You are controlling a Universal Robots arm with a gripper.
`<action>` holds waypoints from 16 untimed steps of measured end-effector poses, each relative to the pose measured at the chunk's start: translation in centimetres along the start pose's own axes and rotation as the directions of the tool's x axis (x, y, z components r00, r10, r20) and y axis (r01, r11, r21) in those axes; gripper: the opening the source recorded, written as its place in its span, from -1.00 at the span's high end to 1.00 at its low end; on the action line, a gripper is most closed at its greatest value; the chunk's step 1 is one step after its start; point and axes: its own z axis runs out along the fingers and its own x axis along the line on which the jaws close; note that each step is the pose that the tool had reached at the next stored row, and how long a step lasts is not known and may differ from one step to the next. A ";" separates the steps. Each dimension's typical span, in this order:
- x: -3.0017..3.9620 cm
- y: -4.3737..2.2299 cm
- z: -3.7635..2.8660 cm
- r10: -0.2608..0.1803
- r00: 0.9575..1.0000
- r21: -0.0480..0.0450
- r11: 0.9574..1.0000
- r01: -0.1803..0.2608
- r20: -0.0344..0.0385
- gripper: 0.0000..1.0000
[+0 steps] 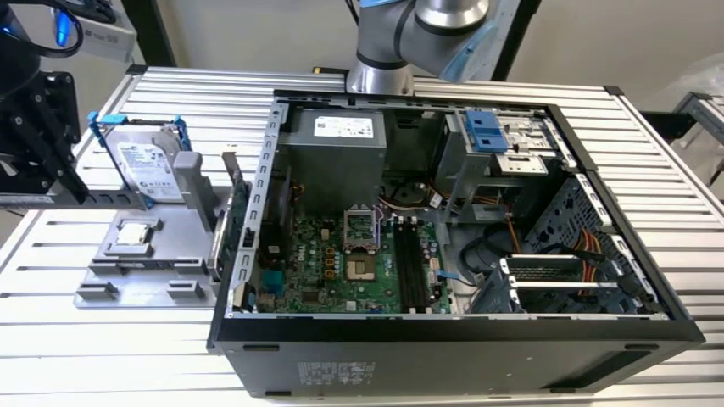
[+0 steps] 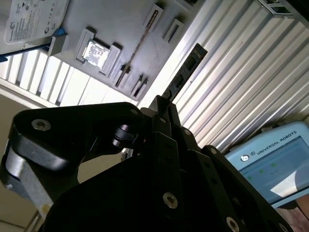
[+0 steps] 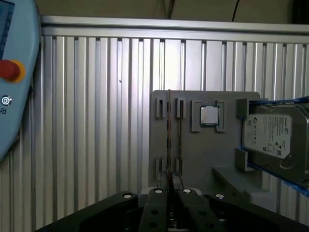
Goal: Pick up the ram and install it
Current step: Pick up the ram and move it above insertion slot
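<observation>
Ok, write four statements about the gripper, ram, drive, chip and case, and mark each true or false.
1. The gripper holds the ram. True.
2. The drive sits inside the case. False: it stands upright on the grey holder outside the case, on the exterior view's left.
3. The chip lies flat on the holder. True.
4. The case is closed. False: its side is open and the motherboard shows.
</observation>
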 end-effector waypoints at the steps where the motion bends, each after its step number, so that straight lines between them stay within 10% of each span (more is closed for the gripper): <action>1: -0.01 0.00 -0.06 0.000 1.000 0.000 1.000 0.000 0.000 1.00; 16: -0.16 0.04 -1.50 0.002 1.000 0.000 1.000 -0.002 0.000 1.00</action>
